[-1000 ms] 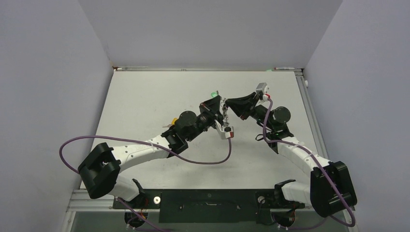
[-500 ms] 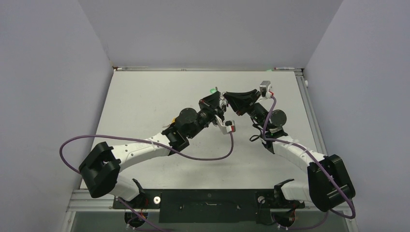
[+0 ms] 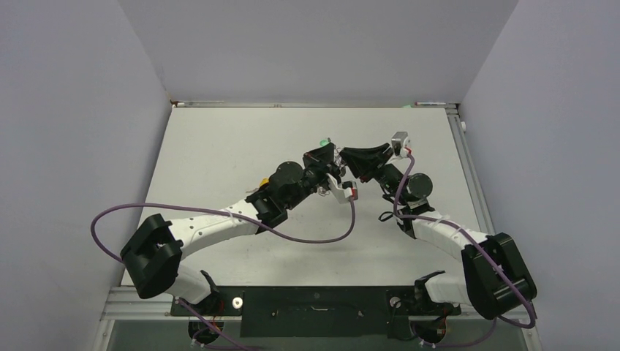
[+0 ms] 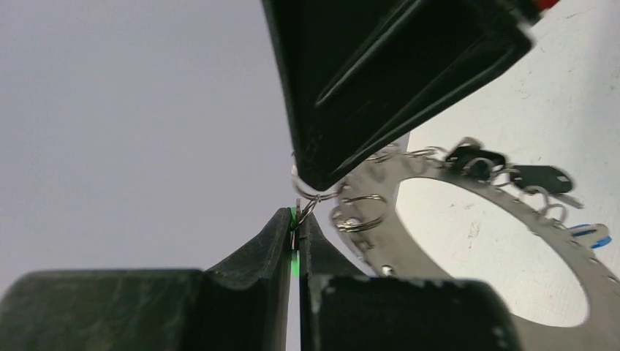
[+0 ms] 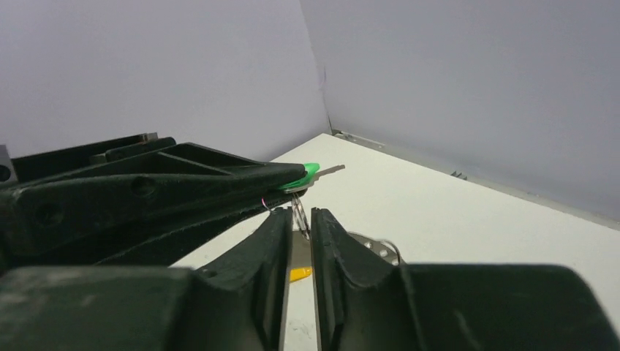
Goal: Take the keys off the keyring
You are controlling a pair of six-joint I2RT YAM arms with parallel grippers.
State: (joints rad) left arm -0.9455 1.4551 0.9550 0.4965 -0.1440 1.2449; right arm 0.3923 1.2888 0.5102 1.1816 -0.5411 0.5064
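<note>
Left hand: my left hand (image 4: 295, 219) is fully closed. Its two fingertips pinch the green key (image 5: 308, 172) by the plastic head.
Green key: in the left wrist view only a thin green line of it shows between my fingers. In the right wrist view the head comes out from the tip of the hand, and the silver blade points away to the right.
Right hand: my right hand (image 5: 300, 214) is almost fully closed, with only a narrow slit between the fingers. Its tip is directly against the tip of the left hand, near the middle of the table (image 3: 219, 146), a little to the far side.
Small wire ring: a small wire ring (image 4: 314, 196) stands in this slit, at the very tip of the right hand. I cannot tell if the pads really press it.
Keyring: the flat grey keyring (image 4: 387, 247) is just beside my left fingertips and below the right hand. The table shows through its big round hole. More small wire loops hang on its edge close to the two hands. I cannot tell if the keyring touches the table.
Keys on the keyring: two black keys (image 4: 475, 157) sit on the far rim. A blue key (image 4: 596, 236) is more to the right on the same rim.
Yellow key: a yellow key (image 5: 300, 274) lies alone on the table, apart from the keyring. I see it low between the fingers of the right hand.
</note>
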